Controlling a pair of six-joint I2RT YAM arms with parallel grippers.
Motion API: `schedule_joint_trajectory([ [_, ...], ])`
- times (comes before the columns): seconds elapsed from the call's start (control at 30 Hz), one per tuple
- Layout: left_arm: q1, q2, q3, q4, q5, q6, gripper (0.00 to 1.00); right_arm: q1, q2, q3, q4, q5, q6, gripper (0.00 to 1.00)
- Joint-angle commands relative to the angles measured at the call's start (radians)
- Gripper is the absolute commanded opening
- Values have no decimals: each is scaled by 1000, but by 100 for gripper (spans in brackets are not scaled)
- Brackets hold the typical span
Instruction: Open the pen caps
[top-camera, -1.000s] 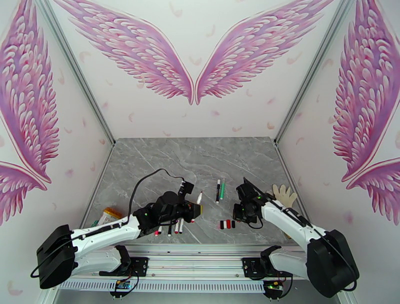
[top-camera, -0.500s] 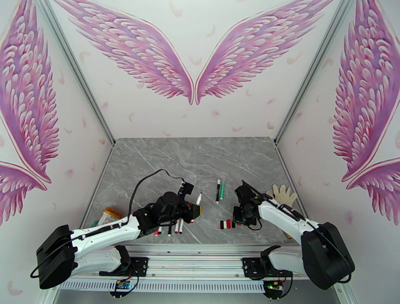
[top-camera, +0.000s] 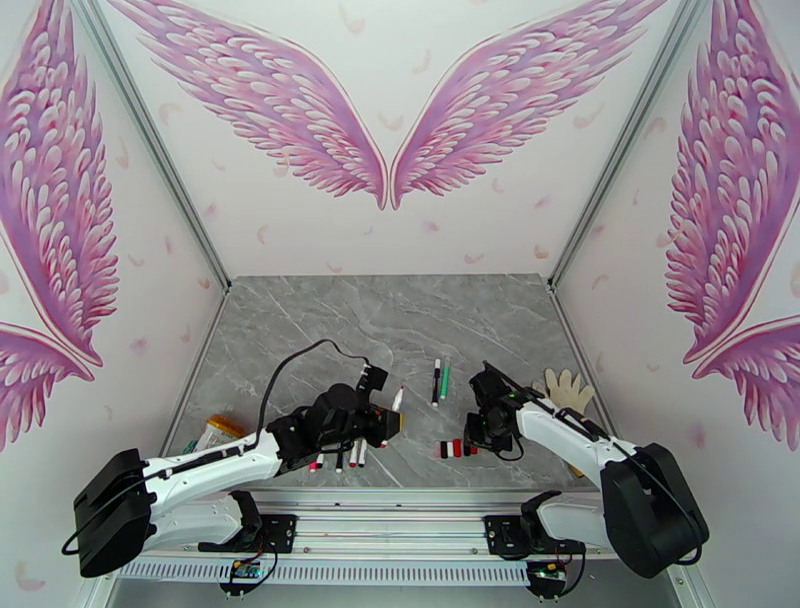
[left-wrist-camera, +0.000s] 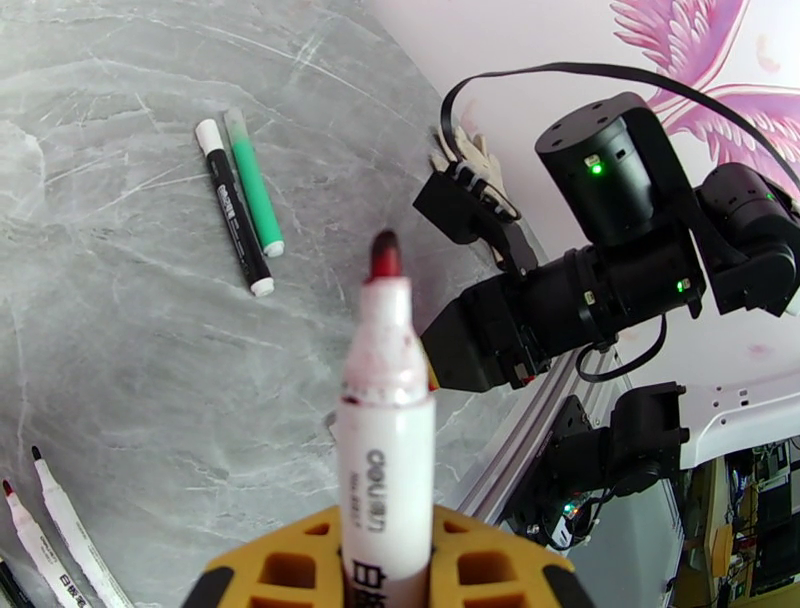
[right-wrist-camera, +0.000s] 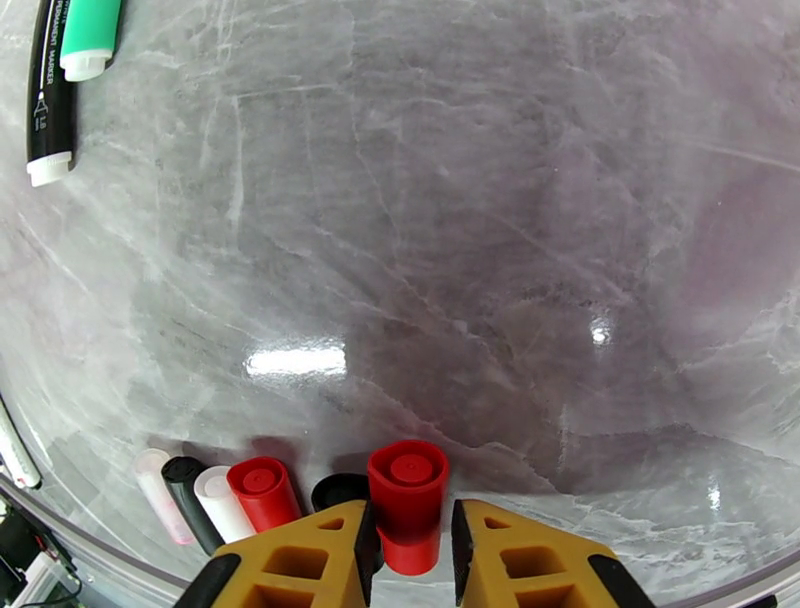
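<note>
My left gripper (left-wrist-camera: 385, 570) is shut on a white pen (left-wrist-camera: 385, 420) whose red tip is bare and points up and away; it hovers left of centre (top-camera: 392, 420). My right gripper (right-wrist-camera: 408, 540) hangs low over the table with a red pen cap (right-wrist-camera: 405, 500) between its yellow fingers. The fingers stand close on both sides of the cap, and a grip cannot be made out. Beside it lies a row of loose pen caps (right-wrist-camera: 262, 492), red, white, black and pale pink, seen from above at the table's front (top-camera: 455, 449).
A black pen (left-wrist-camera: 232, 220) and a green pen (left-wrist-camera: 252, 185) lie side by side mid-table. Several uncapped pens (top-camera: 340, 460) lie under the left arm. A white glove (top-camera: 568, 388) rests at the right edge, an orange-yellow object (top-camera: 220, 430) at the left.
The right gripper has shifted slightly left and down toward the row of caps, and its jaws have eased apart a little. The left arm has stayed still.
</note>
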Motion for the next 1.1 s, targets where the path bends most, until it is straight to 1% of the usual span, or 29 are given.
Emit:
schedule_joint_trajectory([
  [0.0, -6, 10, 21, -20, -3, 10, 4, 6, -5, -11, 18, -29, -6, 29],
  [0.4, -13, 18, 18, -18, -9, 6, 4, 24, 5, -27, 50, -82, -6, 24],
  [0.57, -23, 26, 25, -66, -58, -5, 4, 33, -21, -22, 43, -73, 8, 25],
  [0.7, -44, 49, 37, -115, -123, -24, 5, 34, -79, -19, 36, -38, 28, 38],
  [0.83, -75, 81, 63, -175, -218, -49, 7, 35, -154, -22, 45, -21, 31, 41],
  [0.97, -105, 124, 92, -216, -301, -98, 8, 35, -228, -30, 88, -63, 16, 50],
  [1.07, -125, 166, 116, -246, -350, -140, 9, 35, -286, -40, 140, -124, 4, 62],
])
